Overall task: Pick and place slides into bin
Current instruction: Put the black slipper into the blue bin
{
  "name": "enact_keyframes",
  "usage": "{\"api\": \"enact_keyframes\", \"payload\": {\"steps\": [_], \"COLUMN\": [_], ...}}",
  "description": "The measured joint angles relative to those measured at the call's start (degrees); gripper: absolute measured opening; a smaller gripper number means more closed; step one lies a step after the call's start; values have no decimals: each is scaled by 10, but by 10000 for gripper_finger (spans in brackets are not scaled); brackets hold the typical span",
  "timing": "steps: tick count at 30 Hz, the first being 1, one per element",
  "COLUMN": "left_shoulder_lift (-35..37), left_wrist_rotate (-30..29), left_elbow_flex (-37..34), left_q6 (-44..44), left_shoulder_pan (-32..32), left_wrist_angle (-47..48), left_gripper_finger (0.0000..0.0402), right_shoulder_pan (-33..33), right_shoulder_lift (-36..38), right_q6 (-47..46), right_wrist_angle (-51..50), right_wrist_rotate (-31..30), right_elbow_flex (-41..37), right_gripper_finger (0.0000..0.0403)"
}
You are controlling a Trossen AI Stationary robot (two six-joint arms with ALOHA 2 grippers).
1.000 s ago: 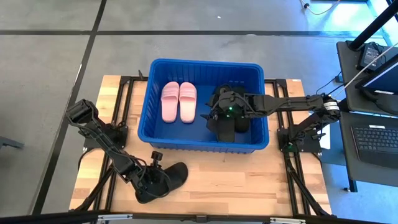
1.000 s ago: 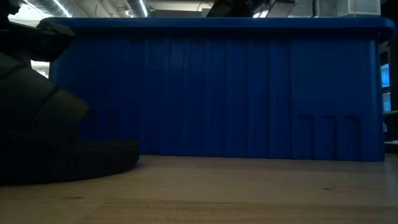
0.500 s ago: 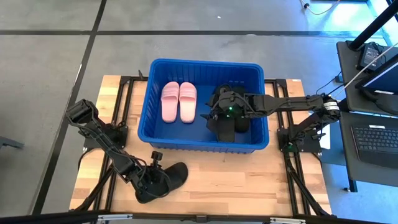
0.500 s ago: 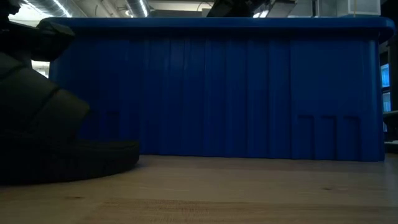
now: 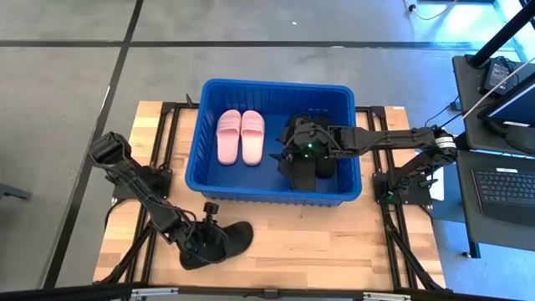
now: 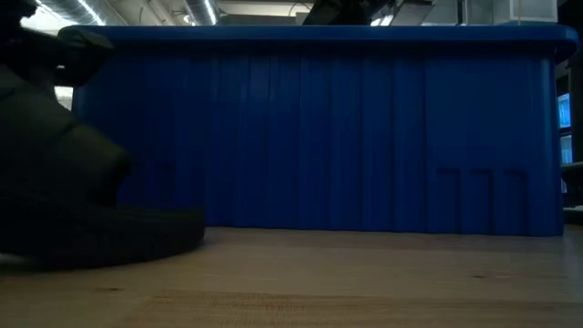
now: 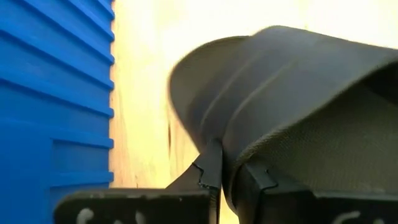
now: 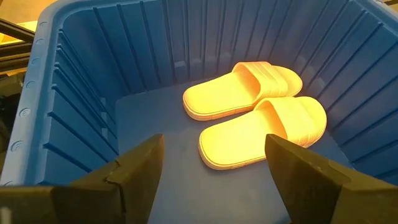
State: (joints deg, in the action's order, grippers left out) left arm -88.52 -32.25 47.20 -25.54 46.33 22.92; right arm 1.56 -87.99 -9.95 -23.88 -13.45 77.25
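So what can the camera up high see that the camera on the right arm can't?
Only the high view shows the left gripper shut on a black slide on the table, plus black slides under the right arm inside the bin. Only the right wrist view shows the right gripper open, holding nothing. Both show the blue bin and the pink slides.

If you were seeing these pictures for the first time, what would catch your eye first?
The big blue bin mid-table stands out, with a pale pink pair of slides lying side by side in its left half. The open right gripper hovers inside it over black slides, while the left gripper pinches a black slide on the table in front.
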Motion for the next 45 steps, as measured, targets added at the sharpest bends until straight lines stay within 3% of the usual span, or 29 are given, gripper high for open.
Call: {"api": "enact_keyframes", "payload": {"steps": [15,30,45], "left_shoulder_lift": [69,70,99], "left_wrist_rotate": [42,91,91], "left_elbow_flex": [0,10,105], "left_q6": [4,3,34], "left_shoulder_pan": [1,1,1], "left_wrist_angle": [-48,-43,86], "left_gripper_finger": [6,6,5], "right_shoulder_pan": [0,0,0], "right_shoulder_lift": [0,0,0], "right_q6": [-1,-1,-3], "right_wrist_angle": [0,0,-2], "right_wrist_rotate": [0,0,0], "right_elbow_flex": [0,0,0], "right_gripper_finger": [280,280,280]}}
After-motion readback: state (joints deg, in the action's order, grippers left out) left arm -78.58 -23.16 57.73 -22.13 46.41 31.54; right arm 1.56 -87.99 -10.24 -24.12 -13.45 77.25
